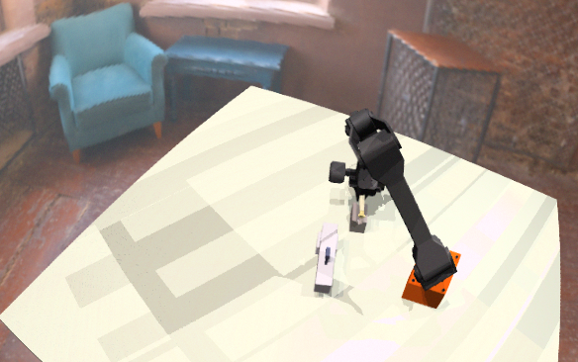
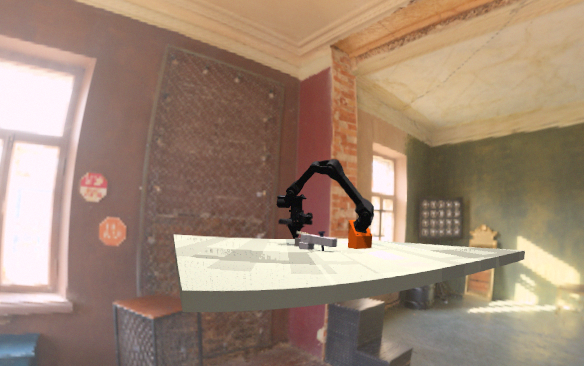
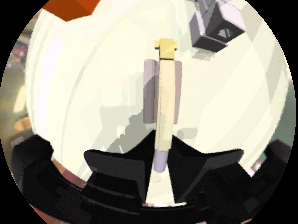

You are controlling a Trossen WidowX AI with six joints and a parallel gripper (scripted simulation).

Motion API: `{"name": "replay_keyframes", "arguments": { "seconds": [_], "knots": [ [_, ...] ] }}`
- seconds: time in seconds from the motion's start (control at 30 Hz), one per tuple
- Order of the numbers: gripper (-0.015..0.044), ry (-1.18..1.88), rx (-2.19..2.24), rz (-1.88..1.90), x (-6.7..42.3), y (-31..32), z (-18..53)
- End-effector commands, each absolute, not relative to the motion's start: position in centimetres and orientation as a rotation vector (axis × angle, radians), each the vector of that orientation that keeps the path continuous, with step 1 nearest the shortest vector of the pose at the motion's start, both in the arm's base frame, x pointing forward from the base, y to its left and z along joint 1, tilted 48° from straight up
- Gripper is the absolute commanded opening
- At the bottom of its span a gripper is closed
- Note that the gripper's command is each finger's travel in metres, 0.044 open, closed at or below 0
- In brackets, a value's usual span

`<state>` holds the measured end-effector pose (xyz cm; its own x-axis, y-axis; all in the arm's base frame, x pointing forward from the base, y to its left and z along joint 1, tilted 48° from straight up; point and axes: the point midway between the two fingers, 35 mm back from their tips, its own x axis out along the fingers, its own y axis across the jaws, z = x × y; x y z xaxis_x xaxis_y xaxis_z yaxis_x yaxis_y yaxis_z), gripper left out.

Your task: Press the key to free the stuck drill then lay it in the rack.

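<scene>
The drill [image 3: 164, 106] is hiding most of the rack [image 3: 152, 95] beneath it. The drill's near end is showing between the gripper's fingers. The key [image 1: 327, 254] is showing too small to make out.

A teal armchair [image 1: 101, 79] with short orange legs stands on the worn reddish floor [image 1: 40, 208] beyond the far-left edge of the pale bench [image 1: 208, 257]. Just beside the armchair, under a pale window sill [image 1: 238, 12], is a dark blue side table [image 1: 228, 54]. Farther right stands a mesh-sided cabinet [image 1: 435, 99] with a brown top. In the exterior view, two signs hang on the brown wall: a round red-and-white sign [image 2: 93, 187] above an octagonal orange one [image 2: 112, 231]. A brick pillar [image 2: 344, 125] rises behind the bench, near a bright window [image 2: 383, 195].
</scene>
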<state>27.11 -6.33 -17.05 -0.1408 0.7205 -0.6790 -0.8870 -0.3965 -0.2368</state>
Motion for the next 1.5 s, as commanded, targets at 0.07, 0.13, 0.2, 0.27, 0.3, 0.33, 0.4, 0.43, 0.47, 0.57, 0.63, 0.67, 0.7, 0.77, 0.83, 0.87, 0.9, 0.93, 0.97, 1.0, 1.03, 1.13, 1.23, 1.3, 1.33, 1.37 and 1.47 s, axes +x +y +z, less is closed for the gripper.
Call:
{"name": "replay_keyframes", "arguments": {
  "seconds": [0.07,0.13,0.2,0.27,0.3,0.33,0.4,0.43,0.47,0.57,0.63,0.67,0.7,0.77,0.83,0.87,0.9,0.93,0.97,1.0,1.03,1.13,1.23,1.3,1.33,1.37,1.47],
  "knots": [
    [0.0000,0.265,-0.883,1.774,27.0,-5.9,-17.4],
    [0.0000,0.265,-0.883,1.774,26.9,-5.8,-17.5],
    [0.0000,0.265,-0.883,1.774,26.9,-5.6,-17.7],
    [0.0000,0.265,-0.883,1.774,26.9,-5.4,-17.9],
    [0.0000,0.265,-0.883,1.774,26.9,-5.3,-18.0],
    [0.0000,0.265,-0.883,1.774,26.8,-5.2,-18.1],
    [0.0000,0.264,-0.882,1.774,26.8,-5.0,-18.3],
    [0.0000,0.264,-0.882,1.774,26.8,-4.9,-18.3],
    [0.0000,0.264,-0.882,1.774,26.8,-4.8,-18.4],
    [0.0000,0.264,-0.882,1.774,26.8,-4.5,-18.7],
    [0.0000,0.264,-0.882,1.774,26.7,-4.4,-18.8],
    [0.0026,0.264,-0.890,1.776,26.9,-4.7,-18.6],
    [0.0053,0.264,-0.890,1.776,26.9,-4.7,-18.6],
    [0.0105,0.264,-0.890,1.776,26.9,-4.7,-18.6],
    [0.0157,0.264,-0.890,1.776,26.9,-4.7,-18.6],
    [0.0184,0.264,-0.890,1.776,26.9,-4.7,-18.6],
    [0.0210,0.264,-0.890,1.776,26.9,-4.7,-18.6],
    [0.0236,0.264,-0.890,1.776,26.9,-4.7,-18.6],
    [0.0263,0.264,-0.890,1.776,26.9,-4.7,-18.6],
    [0.0289,0.264,-0.890,1.776,26.9,-4.7,-18.6],
    [0.0315,0.264,-0.890,1.776,26.9,-4.7,-18.6],
    [0.0394,0.264,-0.890,1.776,26.9,-4.7,-18.6],
    [0.0440,0.264,-0.887,1.775,27.0,-5.3,-18.0],
    [0.0440,0.265,-0.884,1.774,27.1,-6.2,-17.1],
    [0.0440,0.265,-0.883,1.774,27.1,-6.5,-16.9],
    [0.0440,0.266,-0.883,1.774,27.1,-6.7,-16.6],
    [0.0440,0.266,-0.883,1.774,27.3,-7.8,-15.7]
  ]
}}
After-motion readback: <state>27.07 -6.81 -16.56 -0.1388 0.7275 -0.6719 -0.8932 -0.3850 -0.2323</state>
